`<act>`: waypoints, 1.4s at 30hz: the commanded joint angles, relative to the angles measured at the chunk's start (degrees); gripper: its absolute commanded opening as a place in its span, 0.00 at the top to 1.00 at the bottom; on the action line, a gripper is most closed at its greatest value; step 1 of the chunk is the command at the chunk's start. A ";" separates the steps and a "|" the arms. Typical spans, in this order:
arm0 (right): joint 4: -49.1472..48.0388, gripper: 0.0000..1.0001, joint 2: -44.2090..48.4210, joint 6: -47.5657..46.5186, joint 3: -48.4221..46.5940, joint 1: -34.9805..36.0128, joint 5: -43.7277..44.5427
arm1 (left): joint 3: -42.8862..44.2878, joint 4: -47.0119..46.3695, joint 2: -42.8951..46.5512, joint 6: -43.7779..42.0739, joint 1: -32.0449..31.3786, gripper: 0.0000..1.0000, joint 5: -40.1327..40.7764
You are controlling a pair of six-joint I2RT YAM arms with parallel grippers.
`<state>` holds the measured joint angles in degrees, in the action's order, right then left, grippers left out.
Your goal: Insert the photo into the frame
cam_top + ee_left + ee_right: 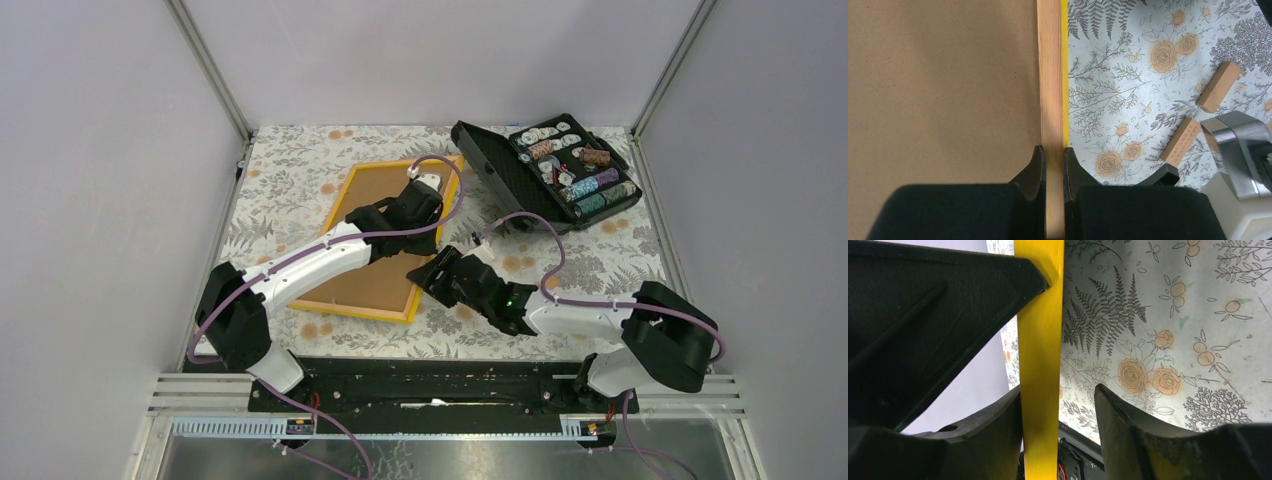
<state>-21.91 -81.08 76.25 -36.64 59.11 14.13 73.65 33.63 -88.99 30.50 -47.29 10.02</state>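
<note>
Over the floral table, the frame is held back-up with its case-side rail raised, left of the black case of chips, with its long axis slanting from the near side toward that case. The left gripper pinches the frame's case-side rail. The right gripper straddles that rail farther from the case, one finger touching it and the other apart. Two wooden blocks lie beside it.

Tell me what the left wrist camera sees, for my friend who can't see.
The left gripper is shut on the wooden edge of the frame. The brown board fills the left side; on the right, two small wooden blocks lie on a flowered tablecloth.
</note>
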 commanded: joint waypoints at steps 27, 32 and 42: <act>11.48 1.00 -0.70 -16.24 -12.38 0.96 5.36 | 2.27 -0.01 25.95 -3.56 -0.07 0.27 15.59; 12.98 1.00 0.25 -30.36 -18.32 0.99 2.84 | 2.44 -0.10 34.13 -4.40 -0.08 0.24 22.34; 38.00 1.00 -10.87 -66.67 -46.04 0.48 6.24 | 3.07 -1.47 43.55 -8.14 -0.08 0.22 29.72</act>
<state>4.60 -89.47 36.53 -74.72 59.75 13.67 74.48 34.11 -47.03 24.84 -47.31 35.24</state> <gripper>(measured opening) 0.330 0.772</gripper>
